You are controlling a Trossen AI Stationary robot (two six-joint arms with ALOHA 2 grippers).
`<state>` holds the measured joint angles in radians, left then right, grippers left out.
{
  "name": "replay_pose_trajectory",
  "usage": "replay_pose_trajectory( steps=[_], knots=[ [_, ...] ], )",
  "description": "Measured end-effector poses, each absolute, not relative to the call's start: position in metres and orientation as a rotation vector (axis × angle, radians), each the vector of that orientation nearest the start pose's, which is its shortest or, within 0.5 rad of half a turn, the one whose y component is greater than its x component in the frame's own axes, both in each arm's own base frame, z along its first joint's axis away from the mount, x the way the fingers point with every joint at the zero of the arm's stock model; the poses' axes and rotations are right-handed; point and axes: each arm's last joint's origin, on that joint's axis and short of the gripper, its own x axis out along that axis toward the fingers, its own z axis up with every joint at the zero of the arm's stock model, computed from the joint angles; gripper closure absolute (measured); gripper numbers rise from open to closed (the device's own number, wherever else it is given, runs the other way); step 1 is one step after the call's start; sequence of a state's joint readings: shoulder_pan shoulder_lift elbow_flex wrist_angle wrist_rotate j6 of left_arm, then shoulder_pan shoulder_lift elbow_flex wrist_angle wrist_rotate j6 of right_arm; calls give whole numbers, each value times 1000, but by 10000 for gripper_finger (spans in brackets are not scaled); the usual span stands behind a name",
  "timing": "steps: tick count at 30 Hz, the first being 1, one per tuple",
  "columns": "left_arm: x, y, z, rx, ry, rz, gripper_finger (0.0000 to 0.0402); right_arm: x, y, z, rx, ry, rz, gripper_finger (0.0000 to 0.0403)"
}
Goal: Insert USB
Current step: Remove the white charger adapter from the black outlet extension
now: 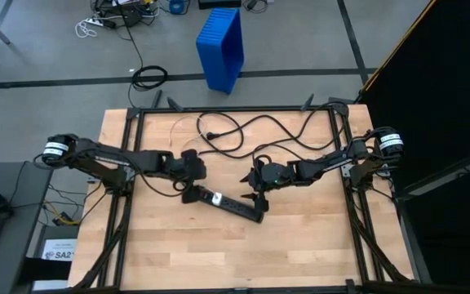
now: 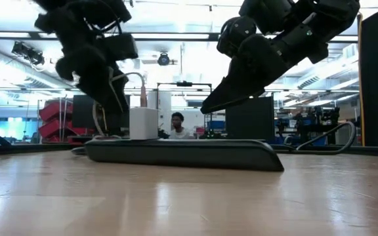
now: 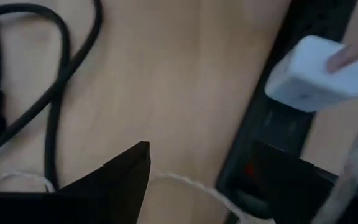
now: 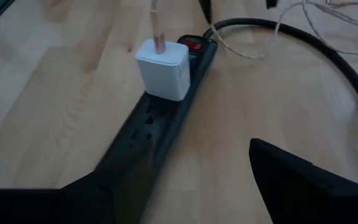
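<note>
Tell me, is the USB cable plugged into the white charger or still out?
In. The USB plug stands upright in the white charger, which sits on the power strip.

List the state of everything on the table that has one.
Cable: plugged into the charger.
Charger: seated in the power strip.
Power strip: flat on the table, other outlets free.
Left pincer: open, holding nothing.
Right pincer: open, holding nothing.

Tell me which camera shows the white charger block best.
The right wrist view: the white charger block sits plugged into the power strip with the thin cable entering its top. The left wrist view shows it blurred, the low view side-on, the high view barely a speck.
</note>
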<state>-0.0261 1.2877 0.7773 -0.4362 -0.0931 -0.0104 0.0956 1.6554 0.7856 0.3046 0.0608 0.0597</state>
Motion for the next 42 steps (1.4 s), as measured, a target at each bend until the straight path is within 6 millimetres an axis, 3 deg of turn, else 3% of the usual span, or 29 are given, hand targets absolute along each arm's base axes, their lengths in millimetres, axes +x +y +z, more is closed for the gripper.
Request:
replay_pose_trajectory(
  steps=[6,13,20,25,32,42],
  knots=[
    [254,-8,243,21,925,-63,135,326,30,166,14,564,17,158],
    [250,-13,268,-10,955,-166,135,326,32,166,14,564,27,165],
    [227,-21,296,89,650,-102,153,328,44,170,27,510,60,158],
    [211,-18,268,46,442,25,165,331,60,164,-10,479,63,155],
    [208,-17,224,-49,294,47,167,336,79,132,2,525,77,141],
    [212,-17,210,-16,305,54,133,337,100,132,116,483,105,61]
  ],
)
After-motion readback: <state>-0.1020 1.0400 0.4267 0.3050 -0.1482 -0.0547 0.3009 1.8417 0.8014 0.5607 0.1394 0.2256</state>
